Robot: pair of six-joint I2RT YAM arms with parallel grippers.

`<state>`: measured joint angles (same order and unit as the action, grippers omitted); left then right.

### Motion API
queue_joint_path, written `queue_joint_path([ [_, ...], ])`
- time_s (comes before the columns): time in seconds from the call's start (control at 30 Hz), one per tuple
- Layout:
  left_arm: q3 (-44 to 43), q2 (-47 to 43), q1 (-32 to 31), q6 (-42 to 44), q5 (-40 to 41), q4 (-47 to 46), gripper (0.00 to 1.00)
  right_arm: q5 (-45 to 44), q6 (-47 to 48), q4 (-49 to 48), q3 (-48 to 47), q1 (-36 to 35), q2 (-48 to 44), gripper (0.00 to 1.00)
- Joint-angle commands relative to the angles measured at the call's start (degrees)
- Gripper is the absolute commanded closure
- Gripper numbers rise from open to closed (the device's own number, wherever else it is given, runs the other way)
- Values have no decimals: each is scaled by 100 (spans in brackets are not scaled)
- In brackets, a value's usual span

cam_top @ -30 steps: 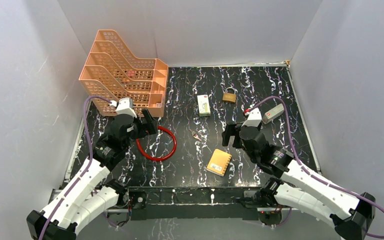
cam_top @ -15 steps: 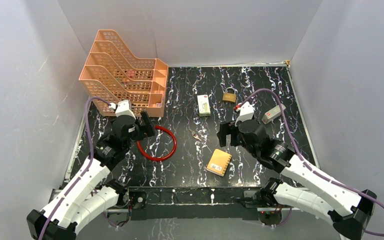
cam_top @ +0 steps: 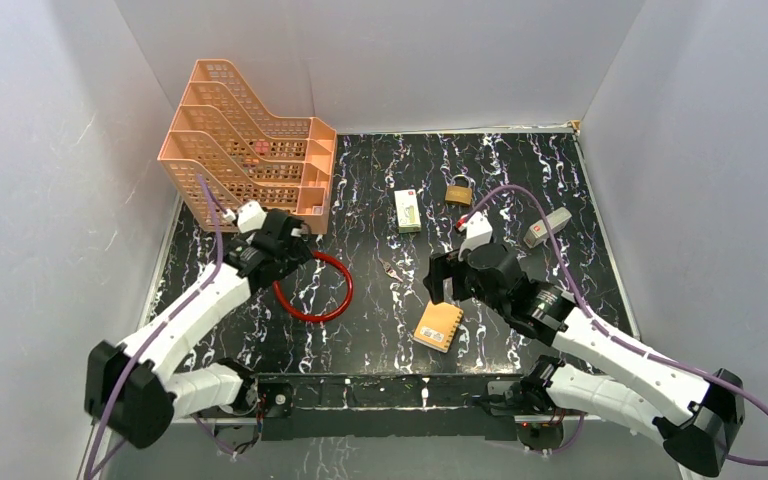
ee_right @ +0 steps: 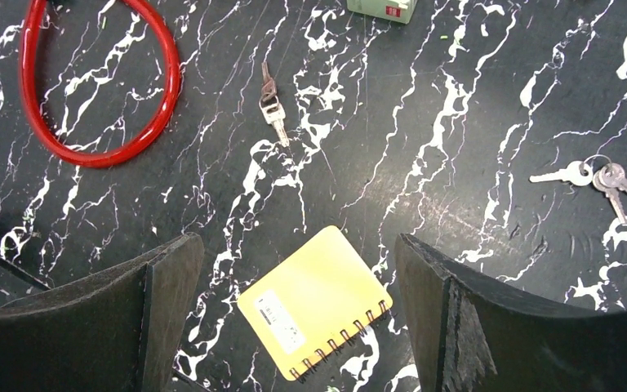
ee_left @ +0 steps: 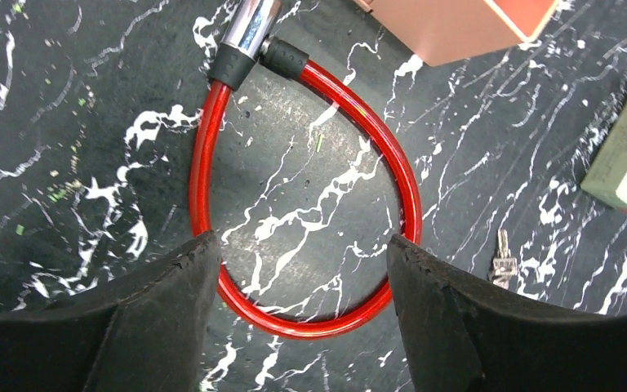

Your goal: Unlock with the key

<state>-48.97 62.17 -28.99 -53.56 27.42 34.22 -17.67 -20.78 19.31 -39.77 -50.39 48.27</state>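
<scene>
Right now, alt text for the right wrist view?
The right claw hangs open over a yellow notebook on the black marbled table. Beyond lie the key, a red cable loop and a key bunch.

Black marbled table [cam_top: 380,335] holds orange file rack [cam_top: 250,150], red cable loop [ee_left: 199,163], small key [ee_right: 271,104] (mid-table), yellow notebook [cam_top: 439,324], padlock [cam_top: 459,192], white box [cam_top: 407,210], bunch of keys [ee_right: 596,175].
</scene>
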Motion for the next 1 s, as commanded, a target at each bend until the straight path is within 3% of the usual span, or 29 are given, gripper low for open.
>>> queue_joint_path([
  [0.0,-445,781,8,-1424,346,628,30,65,-154,-412,111,-21,-126,4],
  [0.2,-667,1621,-1,-2107,355,350,33,84,-181,-277,127,-21,-255,4],
  [0.5,-1428,3034,-245,-1590,325,39,34,112,-247,-113,274,-23,-547,4],
  [0.97,-1861,4149,-346,-1350,121,-83,39,94,-255,139,234,-23,-769,4],
])
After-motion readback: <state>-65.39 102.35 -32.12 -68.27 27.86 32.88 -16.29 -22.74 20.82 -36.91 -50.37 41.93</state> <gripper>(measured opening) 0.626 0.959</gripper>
